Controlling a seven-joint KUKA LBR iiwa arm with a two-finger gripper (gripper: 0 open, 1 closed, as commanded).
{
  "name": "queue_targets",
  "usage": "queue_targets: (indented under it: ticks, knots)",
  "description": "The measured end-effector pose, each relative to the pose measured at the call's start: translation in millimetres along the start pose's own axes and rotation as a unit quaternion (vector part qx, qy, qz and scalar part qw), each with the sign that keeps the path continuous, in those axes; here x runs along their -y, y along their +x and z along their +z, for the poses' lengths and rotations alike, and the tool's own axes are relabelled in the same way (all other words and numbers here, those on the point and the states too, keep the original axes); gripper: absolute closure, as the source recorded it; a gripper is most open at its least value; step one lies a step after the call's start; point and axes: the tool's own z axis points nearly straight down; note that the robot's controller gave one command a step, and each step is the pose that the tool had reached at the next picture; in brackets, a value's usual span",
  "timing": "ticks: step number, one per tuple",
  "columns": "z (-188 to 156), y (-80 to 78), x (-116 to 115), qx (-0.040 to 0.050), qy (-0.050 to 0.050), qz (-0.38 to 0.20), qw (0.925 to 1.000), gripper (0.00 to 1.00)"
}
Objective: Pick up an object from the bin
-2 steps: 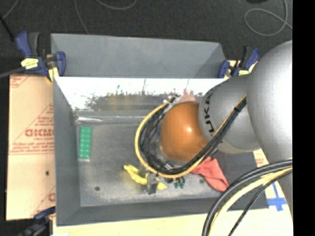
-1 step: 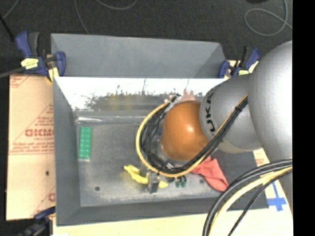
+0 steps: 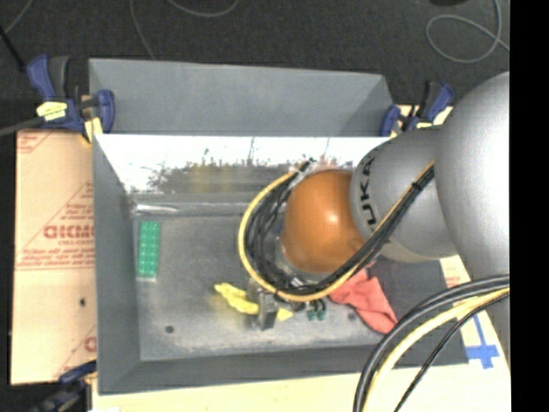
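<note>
The end effector (image 3: 266,312) is low at the bin's (image 3: 116,256) front, right beside a yellow piece (image 3: 232,296); I cannot tell how wide it stands. This looks like the grasp step, so the next move calls for closing squarely on that piece, then lifting.

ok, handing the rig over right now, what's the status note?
Pincer: low in the bin near its front wall, against a yellow piece; a grip on it cannot be made out.
Elsewhere: green studded block at left, red cloth at right under the arm, small dark green bit between.
Done: nothing lifted clear.
Left: secure one thing, raise it out.
</note>
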Motion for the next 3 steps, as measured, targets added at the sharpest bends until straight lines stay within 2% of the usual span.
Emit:
queue_targets:
  ticks: [1, 2, 3]
  knots:
    - [0, -1.8, -1, 0.0025, 0.0, -0.001, 1.0, 1.0]
    - [-88, -2.1, -12, 0.0011, 0.0, 0.013, 0.9999, 1.0]
    - [-88, -2.1, -13, 0.001, -0.001, 0.014, 0.9999, 1.0]
